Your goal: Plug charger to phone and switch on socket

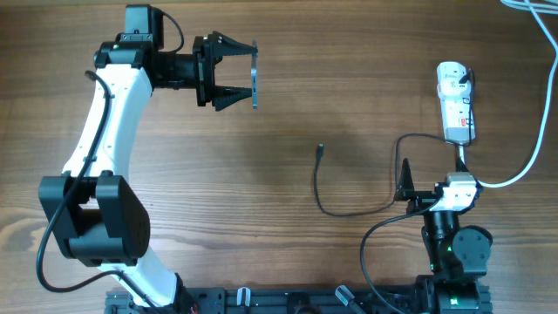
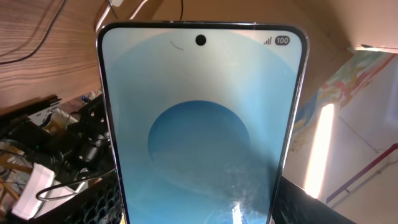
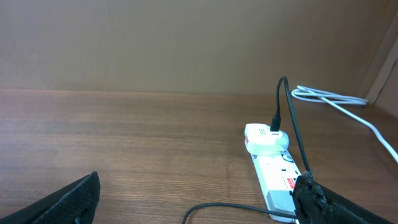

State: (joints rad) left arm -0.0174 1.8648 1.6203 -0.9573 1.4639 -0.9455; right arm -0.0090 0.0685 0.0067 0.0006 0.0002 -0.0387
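The left gripper (image 1: 248, 76) clenched the slim, glossy phone (image 2: 199, 137) between its fingers, the rounded blue screen lit. The right gripper (image 3: 196, 185) had its 2 black fingers spread wide beside the long white plastic socket (image 1: 455, 109). The thin black charger (image 1: 349, 209) curled over the wood-grain table (image 1: 288, 262), its small connector (image 1: 321, 150) well apart from the phone.

The brown wooden table (image 1: 261, 174) showed matt grain; the rectangular blue-screened smartphone (image 2: 199, 124) had glossy, smudged glass; the elongated white power strip (image 3: 272, 177) was smooth plastic; the thin black charger cable (image 1: 316, 183) appeared matt.
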